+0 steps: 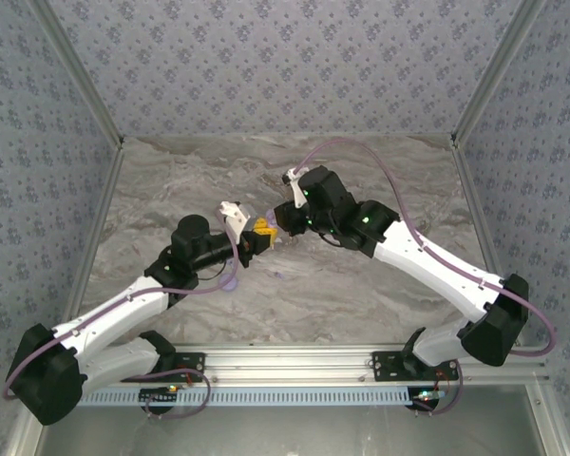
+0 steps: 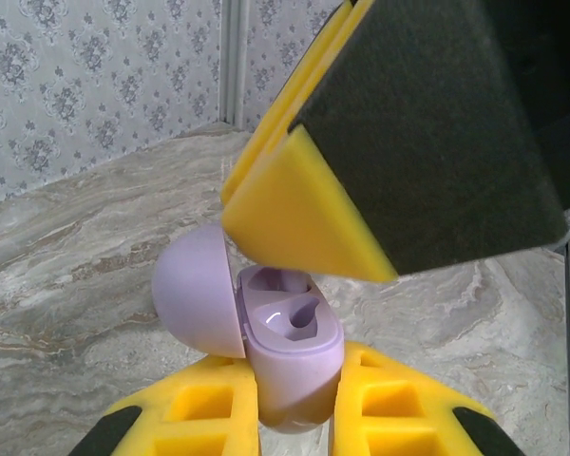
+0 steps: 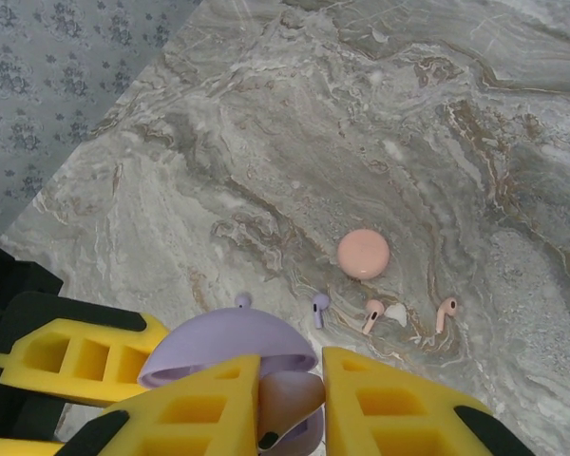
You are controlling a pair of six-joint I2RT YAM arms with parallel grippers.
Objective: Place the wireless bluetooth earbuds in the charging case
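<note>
My left gripper (image 2: 294, 404) is shut on the lavender charging case (image 2: 290, 356), which it holds upright above the table. The case lid (image 2: 195, 290) is open and both wells are empty. My right gripper (image 3: 290, 404) is partly open and empty directly over the open case lid (image 3: 223, 342). One right finger (image 2: 309, 214) hangs just above the wells. On the table lie a lavender earbud (image 3: 319, 307) and two pink earbuds (image 3: 372, 314) (image 3: 446, 313). Another lavender earbud (image 3: 242, 300) peeks out behind the lid. Both grippers meet mid-table (image 1: 264, 231).
A closed round pink case (image 3: 363, 254) sits on the marble table (image 3: 266, 142) just beyond the loose earbuds, with a small white scrap (image 3: 396, 313) between the pink ones. Patterned walls (image 1: 285, 57) enclose the back and sides.
</note>
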